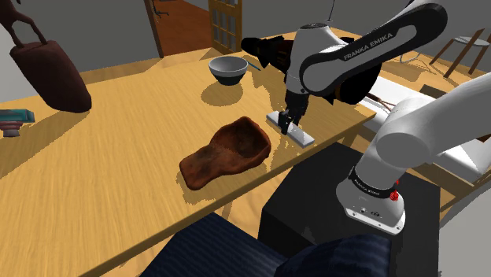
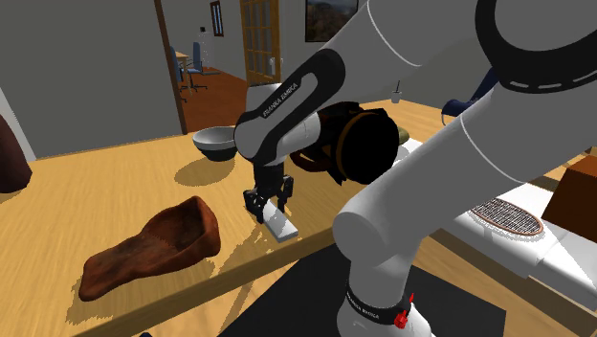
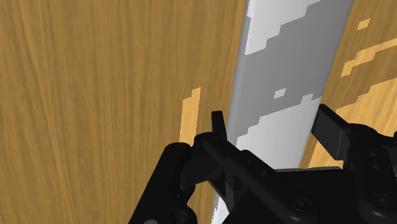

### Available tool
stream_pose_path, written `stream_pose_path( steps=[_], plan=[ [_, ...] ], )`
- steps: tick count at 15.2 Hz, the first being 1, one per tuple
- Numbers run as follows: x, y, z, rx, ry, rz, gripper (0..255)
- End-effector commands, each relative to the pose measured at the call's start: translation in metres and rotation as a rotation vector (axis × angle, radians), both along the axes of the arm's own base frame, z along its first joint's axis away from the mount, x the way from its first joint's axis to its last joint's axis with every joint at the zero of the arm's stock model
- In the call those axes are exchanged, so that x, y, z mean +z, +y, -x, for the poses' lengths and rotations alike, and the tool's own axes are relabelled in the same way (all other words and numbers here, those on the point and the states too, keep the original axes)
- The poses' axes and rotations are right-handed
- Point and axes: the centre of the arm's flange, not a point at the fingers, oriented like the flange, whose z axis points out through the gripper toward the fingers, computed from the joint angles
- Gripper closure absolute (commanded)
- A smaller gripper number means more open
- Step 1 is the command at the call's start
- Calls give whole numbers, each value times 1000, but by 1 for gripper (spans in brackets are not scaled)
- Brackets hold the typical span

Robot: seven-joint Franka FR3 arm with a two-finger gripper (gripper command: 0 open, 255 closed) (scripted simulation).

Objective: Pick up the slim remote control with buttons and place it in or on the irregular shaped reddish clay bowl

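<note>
White Franka arm (image 1: 346, 61) rises from the black box stand (image 1: 315, 212) and folds at the elbow. In the shoulder view the lettered link slants down toward 8 o'clock, and the wrist points straight down at the wooden tabletop (image 1: 118, 157). The all-black end effector (image 1: 288, 121) sits low, tips about at tabletop level, over the 10 o'clock end of the slim, flat light-grey remote control (image 1: 302, 137).

Wrist view: end effector (image 3: 275, 124) is spread, one of its fingers (image 3: 218, 122) on each long side of the remote control (image 3: 286, 63), which runs lengthwise between them. There's a thin gap at one finger; can't tell contact at the other. It doesn't read as clamped.

The remote lies flat on the tabletop, close to the stand-side edge. The irregular reddish-brown clay bowl (image 1: 228, 151) is at about 8 o'clock from it, near but not touching. A round grey bowl (image 1: 228, 69) is at 11 o'clock, well apart.

Second exterior view: end effector (image 2: 269, 205) is vertical over the remote (image 2: 284, 227), with the clay bowl (image 2: 153, 247) at 9 o'clock and the grey bowl (image 2: 215, 144) at 11 o'clock.
</note>
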Motion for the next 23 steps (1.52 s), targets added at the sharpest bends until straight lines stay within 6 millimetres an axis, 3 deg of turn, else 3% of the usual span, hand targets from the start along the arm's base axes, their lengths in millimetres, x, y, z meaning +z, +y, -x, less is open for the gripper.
stream_pose_path(
  steps=[1, 6, 23],
  plan=[
    [0, 0, 0, 1, 1, 0, 255],
    [0, 0, 0, 1, 1, 0, 255],
    [89, 0, 0, 1, 1, 0, 255]
  ],
)
